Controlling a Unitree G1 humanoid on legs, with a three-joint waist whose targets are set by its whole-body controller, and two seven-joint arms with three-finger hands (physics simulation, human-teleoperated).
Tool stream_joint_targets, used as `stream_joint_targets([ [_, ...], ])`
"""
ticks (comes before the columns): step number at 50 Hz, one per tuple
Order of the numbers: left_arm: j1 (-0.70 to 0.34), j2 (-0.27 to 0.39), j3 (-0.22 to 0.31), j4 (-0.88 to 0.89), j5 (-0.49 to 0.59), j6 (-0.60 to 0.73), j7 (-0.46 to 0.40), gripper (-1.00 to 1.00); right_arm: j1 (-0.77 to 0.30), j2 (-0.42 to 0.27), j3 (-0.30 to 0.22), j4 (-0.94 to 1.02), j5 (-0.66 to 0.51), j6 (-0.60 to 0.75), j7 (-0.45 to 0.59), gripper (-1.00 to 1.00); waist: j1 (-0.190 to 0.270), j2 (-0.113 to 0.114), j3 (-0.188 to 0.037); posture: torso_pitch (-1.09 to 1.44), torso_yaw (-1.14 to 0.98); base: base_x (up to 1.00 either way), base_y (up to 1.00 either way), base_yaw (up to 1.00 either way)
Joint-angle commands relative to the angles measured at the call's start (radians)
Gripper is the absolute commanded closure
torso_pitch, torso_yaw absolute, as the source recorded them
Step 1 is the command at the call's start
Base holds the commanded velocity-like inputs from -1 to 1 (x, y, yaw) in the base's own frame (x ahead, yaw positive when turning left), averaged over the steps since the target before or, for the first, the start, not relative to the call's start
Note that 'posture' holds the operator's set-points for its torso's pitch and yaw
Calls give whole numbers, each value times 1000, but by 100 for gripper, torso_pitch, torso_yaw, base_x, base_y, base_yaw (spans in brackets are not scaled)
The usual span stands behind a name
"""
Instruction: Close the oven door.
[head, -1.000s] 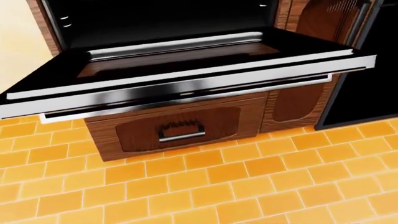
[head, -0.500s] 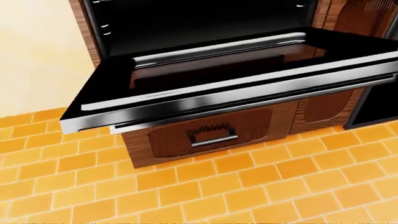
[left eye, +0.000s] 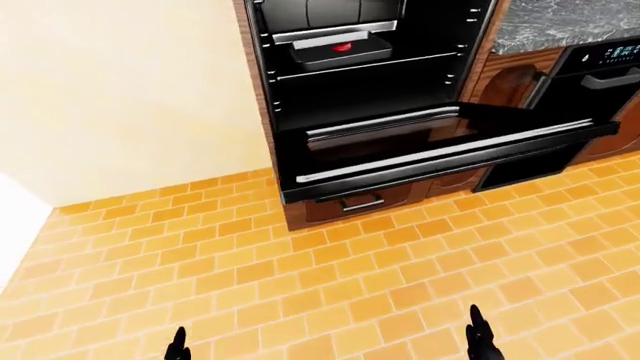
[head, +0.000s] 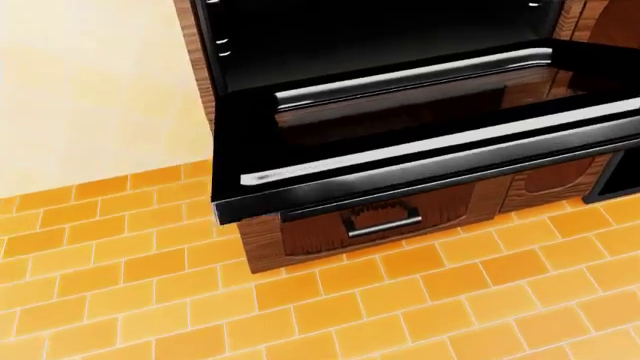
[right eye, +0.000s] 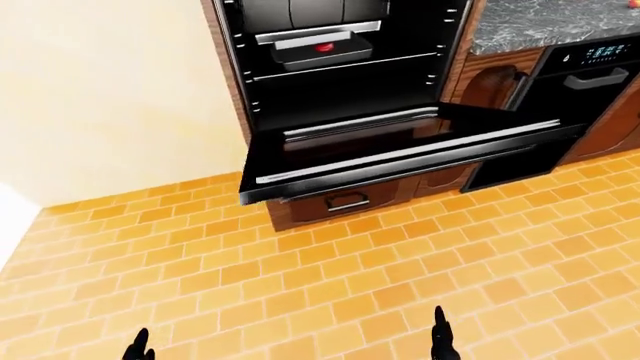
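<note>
1. Oven door (left eye: 440, 150): fully lowered, lying roughly level and projecting out from the oven cavity (left eye: 370, 82) toward the bottom of the left-eye view. Its inner face is black and glossy, with a bright metal strip along the outer edge.
2. Oven cavity: open. A wire rack in the upper part carries a dark tray (left eye: 340, 52) with a small red item (left eye: 342, 46) on it; what the item is cannot be told.
3. Drawer (head: 385, 214): set directly beneath the lowered door, dark wood front, with a metal handle (head: 383, 224) at its centre. The door overhangs it.
4. Surroundings: a cream wall (left eye: 130, 97) stands at the left of the oven in the eye views. A second black appliance (left eye: 590, 82) with a lit display stands at the right, under a grey stone worktop (left eye: 560, 22). The floor (left eye: 320, 292) is laid in orange brick-pattern tile.
5. Left hand (left eye: 179, 346): only dark fingertips show at the bottom edge of the left-eye view, well apart from the door. Whether the fingers are spread or closed cannot be told.
6. Right hand (left eye: 478, 337): dark fingertips show at the bottom edge, right of centre, also well apart from the door and touching nothing. Its finger state cannot be told.
7. Head view: shows the left end of the door, the drawer and the floor at closer range; neither hand appears there.
</note>
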Motion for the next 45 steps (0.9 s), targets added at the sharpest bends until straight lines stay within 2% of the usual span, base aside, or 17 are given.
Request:
stream_joint_targets([
  [1, -2, 2, 1, -16, -5, -29, 1, -100, -3, -20, -5, -18, 1, -28, 2, -100, -1, 4, -9, 0, 0, 0, 51, 0],
  [11, -2, 3, 2, -16, -7, -29, -1, -100, -5, -21, -6, -18, 3, -27, 3, -100, -6, -93, 7, 0, 0, 0, 50, 0],
  [15, -1, 3, 2, -16, -7, -30, -2, -100, -3, -21, -6, -18, 3, -29, 3, -100, -11, -150, 0, 0, 0, 0, 50, 0],
  [16, -1, 3, 2, -16, -7, -30, -2, -100, -4, -21, -6, -18, 2, -29, 2, -100, -24, -111, -2, 0, 0, 0, 50, 0],
  [17, -1, 3, 2, -15, -7, -30, -2, -100, -4, -21, -6, -18, 2, -29, 2, -100, -19, -127, -4, 0, 0, 0, 51, 0],
  [19, -1, 3, 3, -16, -8, -31, -2, -100, -4, -21, -5, -17, 1, -28, 1, -100, -25, -129, -12, 0, 0, 0, 50, 0],
  [21, -2, 4, 3, -15, -8, -31, -2, -100, -4, -20, -5, -17, 1, -28, 1, -100, -22, -115, -9, 0, 0, 0, 50, 0],
  [22, -2, 4, 3, -15, -7, -31, -2, -100, -5, -20, -5, -17, 0, -28, 0, -100, -22, -101, -5, 0, 0, 0, 49, 0],
  [25, -2, 3, 2, -15, -7, -31, -2, -100, -3, -19, -5, -17, -1, -29, -2, -100, -21, -46, -1, 0, 0, 0, 50, 0],
  [26, -1, 3, 2, -15, -7, -31, -2, -100, -3, -19, -5, -18, -1, -29, -2, -100, -18, -16, -6, 0, 0, 0, 49, 0],
  [27, -1, 3, 2, -15, -7, -31, -2, -100, -3, -19, -4, -18, -1, -29, -2, -100, -13, 36, -21, 0, 0, 0, 50, 0],
  [28, -1, 3, 2, -15, -7, -31, -2, -100, -4, -19, -4, -18, -1, -29, -3, -100, -7, 21, -26, 0, 0, 0, 50, 0],
  [30, -1, 3, 2, -15, -7, -30, -1, -100, -3, -18, -3, -18, -2, -29, -3, -100, 1, 0, -1, 0, 0, 0, 50, 0],
  [40, -2, 2, 4, -16, -12, -30, -6, -100, -2, -17, -2, -18, -1, -31, -4, -100, -8, -96, 5, 0, 0, 0, 50, 0],
  [43, -2, 3, 5, -15, -13, -29, -8, -100, -2, -17, -2, -18, 0, -31, -3, -100, -11, -141, 0, 0, 0, 0, 50, 0],
  [44, -2, 3, 5, -15, -13, -29, -9, -100, -2, -17, -2, -18, 0, -31, -2, -100, -12, -148, -1, 0, 0, 0, 50, 0],
  [45, -2, 3, 4, -15, -13, -30, -8, -100, -1, -18, -2, -18, 1, -31, -2, -100, -25, -108, -1, 0, 0, 0, 51, 0],
])
